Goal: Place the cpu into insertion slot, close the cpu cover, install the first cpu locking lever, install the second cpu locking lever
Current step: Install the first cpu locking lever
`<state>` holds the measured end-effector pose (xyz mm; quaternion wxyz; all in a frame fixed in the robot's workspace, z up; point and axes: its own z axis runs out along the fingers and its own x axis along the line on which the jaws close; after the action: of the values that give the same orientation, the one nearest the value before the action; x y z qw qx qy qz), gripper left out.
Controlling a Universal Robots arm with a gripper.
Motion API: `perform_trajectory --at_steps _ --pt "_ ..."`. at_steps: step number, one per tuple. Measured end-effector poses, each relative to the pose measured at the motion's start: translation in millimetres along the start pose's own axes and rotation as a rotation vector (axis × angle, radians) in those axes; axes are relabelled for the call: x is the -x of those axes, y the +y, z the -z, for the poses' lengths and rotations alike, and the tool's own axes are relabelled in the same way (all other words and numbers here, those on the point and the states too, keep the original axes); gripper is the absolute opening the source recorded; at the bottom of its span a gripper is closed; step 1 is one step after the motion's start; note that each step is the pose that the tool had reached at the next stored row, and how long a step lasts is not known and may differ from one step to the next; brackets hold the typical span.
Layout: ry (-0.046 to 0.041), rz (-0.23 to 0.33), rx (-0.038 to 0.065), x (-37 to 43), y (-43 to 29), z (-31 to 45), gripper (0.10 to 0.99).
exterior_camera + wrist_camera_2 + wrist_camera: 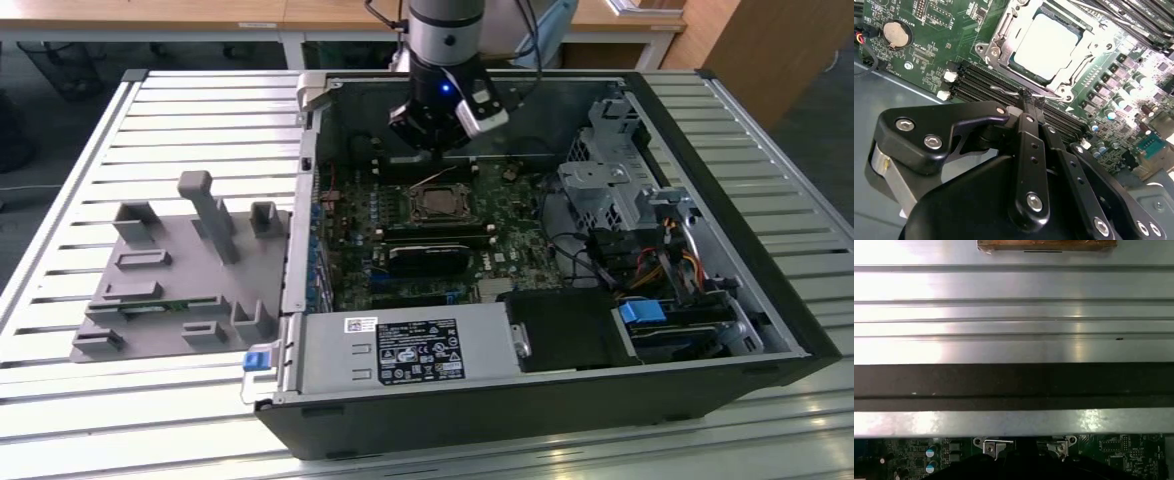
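cpu [1049,45] sits under the cpu cover [1004,37], so the gripper [1026,97], fingers pressed together, is probably poking the locking lever [1004,91].

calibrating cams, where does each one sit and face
Exterior view: off the arm, looking down into the computer case; arm and gripper show.
Second wrist view: on the wrist, looking past the gripper at the cpu.
First wrist view: on the wrist, facing the slatted table.
Exterior and second wrist views share gripper and cpu.
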<state>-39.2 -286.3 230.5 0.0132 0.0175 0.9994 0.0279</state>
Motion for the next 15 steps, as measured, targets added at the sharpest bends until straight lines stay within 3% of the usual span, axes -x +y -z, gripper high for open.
perform_trajectory --at_steps 15 --pt "-0.0002 0.0 0.0 5.3 5.0 -5.1 0.106"
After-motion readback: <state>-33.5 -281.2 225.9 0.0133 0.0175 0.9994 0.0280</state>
